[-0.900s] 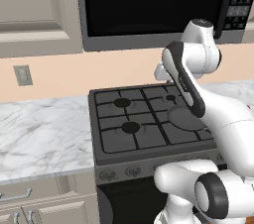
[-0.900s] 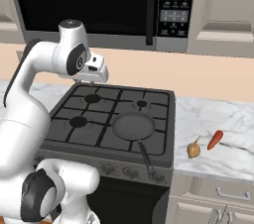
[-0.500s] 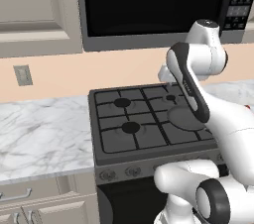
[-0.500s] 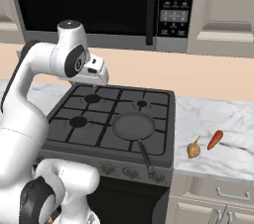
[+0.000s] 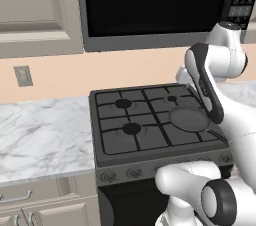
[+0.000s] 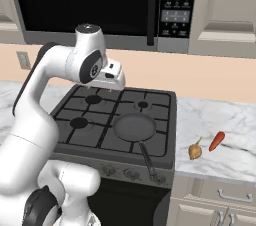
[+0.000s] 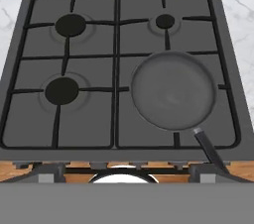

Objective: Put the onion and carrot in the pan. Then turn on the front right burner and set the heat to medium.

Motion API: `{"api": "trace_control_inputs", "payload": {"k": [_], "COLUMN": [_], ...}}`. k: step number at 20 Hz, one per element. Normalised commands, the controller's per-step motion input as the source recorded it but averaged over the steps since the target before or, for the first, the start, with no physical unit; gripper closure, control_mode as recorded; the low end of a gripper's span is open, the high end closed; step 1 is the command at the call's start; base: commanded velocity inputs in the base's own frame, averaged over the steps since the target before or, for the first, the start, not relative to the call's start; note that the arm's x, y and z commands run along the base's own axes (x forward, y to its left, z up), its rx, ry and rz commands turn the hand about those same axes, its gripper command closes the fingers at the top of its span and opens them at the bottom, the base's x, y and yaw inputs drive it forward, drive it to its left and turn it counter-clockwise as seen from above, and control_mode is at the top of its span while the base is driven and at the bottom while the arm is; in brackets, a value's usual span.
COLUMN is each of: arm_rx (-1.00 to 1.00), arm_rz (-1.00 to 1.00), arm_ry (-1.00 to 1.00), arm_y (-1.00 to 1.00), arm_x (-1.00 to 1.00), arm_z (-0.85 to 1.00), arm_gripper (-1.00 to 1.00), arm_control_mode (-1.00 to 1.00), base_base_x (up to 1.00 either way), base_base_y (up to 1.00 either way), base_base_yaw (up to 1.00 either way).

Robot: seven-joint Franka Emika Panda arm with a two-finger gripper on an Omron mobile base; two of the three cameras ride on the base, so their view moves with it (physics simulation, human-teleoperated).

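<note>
Left base view: we list the pan (image 5: 190, 118) on the stove's (image 5: 150, 127) front right burner, our arm above it.

Right base view: tool (image 6: 111, 78) high over the stove; whether its jaws are spread we cannot tell. Onion (image 6: 195, 150) and carrot (image 6: 216, 141) lie on the counter (image 6: 220, 125), well to the tool's right, past the pan; the carrot's long axis slants toward the wall.

Hand view: pan empty, handle (image 7: 210, 149) toward the front edge.

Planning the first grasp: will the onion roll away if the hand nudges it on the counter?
Probably. The onion is a small round bulb lying free on the smooth marble counter, so a sideways nudge could roll it. Its pointed stem tip may make it wobble. It looks rigid and light.
</note>
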Motion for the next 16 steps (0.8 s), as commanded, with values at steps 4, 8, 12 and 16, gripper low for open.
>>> {"api": "trace_control_inputs", "payload": {"k": [4,8,12,16], "arm_rx": [0.0,0.0,0.0,0.0], "arm_rz": [0.0,0.0,0.0,0.0], "arm_ry": [0.02,0.03,0.01,0.02], "arm_y": [-0.45,-0.39,-0.48,-0.69], "arm_x": [0.0,0.0,0.0,0.0], "arm_z": [0.0,0.0,-0.01,-0.08], "arm_gripper": [-1.0,-1.0,-1.0,-1.0], "arm_control_mode": [-1.0,-1.0,-1.0,-1.0], "base_base_x": [0.0,0.0,0.0,0.0], "base_base_y": [0.0,0.0,0.0,0.0], "base_base_yaw": [0.0,0.0,0.0,0.0]}}
